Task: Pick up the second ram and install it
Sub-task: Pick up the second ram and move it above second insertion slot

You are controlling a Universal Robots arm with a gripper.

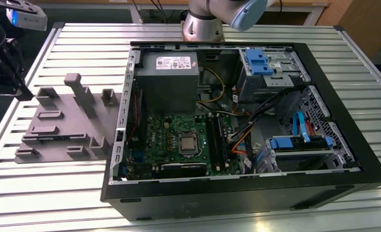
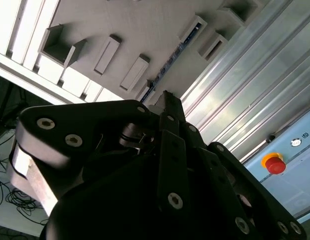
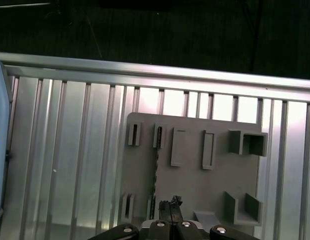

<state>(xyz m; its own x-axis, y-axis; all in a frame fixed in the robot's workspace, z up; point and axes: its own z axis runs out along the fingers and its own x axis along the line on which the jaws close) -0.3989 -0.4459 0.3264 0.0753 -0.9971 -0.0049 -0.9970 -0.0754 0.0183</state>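
Claw [image 3: 170, 202], tips together, at grey fixture [image 3: 194, 185] edge, just beside second ram [image 3: 155, 165] standing edgewise.

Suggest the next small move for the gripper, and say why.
Probably shift the gripper sideways until it is centred over the memory stick. In the first wrist view the stick stands on edge in a slot of the gray holder, and the gripper hangs above the holder, offset to one side of the stick.

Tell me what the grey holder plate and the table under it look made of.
Grey holder plate: likely moulded or printed plastic, matte, uniform grey, no glare. Table: looks like aluminium, ribbed silvery slats with bright reflections.
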